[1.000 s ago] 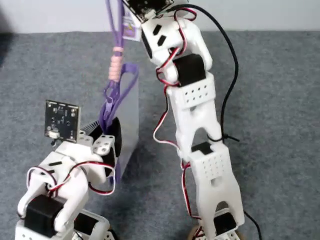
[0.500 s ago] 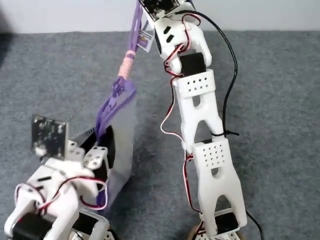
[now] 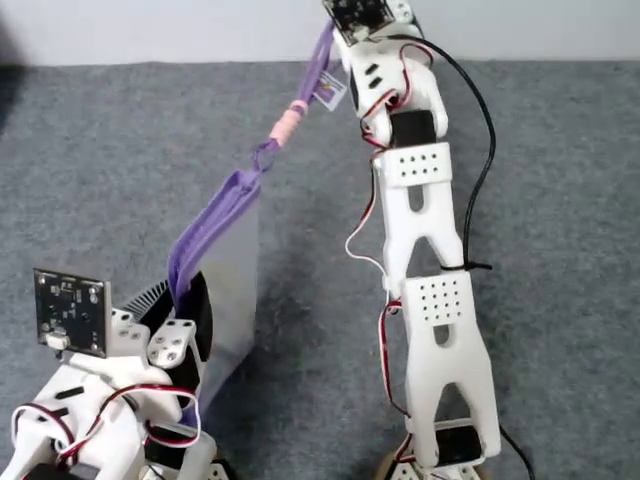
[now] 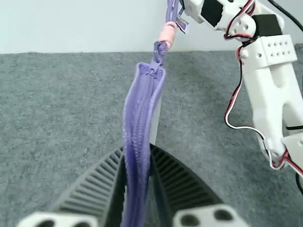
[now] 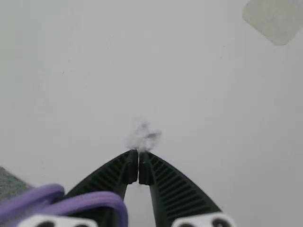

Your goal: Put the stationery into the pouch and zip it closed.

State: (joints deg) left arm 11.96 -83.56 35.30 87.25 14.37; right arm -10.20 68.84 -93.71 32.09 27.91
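Pulled farther toward the top edge, the right gripper [image 5: 138, 163], closed on the pull strap [image 3: 318, 60], tensions the zip while the left gripper [image 4: 137, 156] clamps the pouch [image 3: 228, 270] taut at lower left.

A grey, carpet-like felt covers the worktop [image 3: 100, 150] from edge to edge, its nap coarse and speckled. Behind it rises a plain, pale wall [image 3: 150, 30], which meets the felt in a straight line along the far side. At the far left corner a dark shadow [image 3: 8, 85] falls across that line. The wall carries a faint greyish patch [image 5: 274, 19] and a small fuzzy smudge [image 5: 143, 135]. The light is soft and even.
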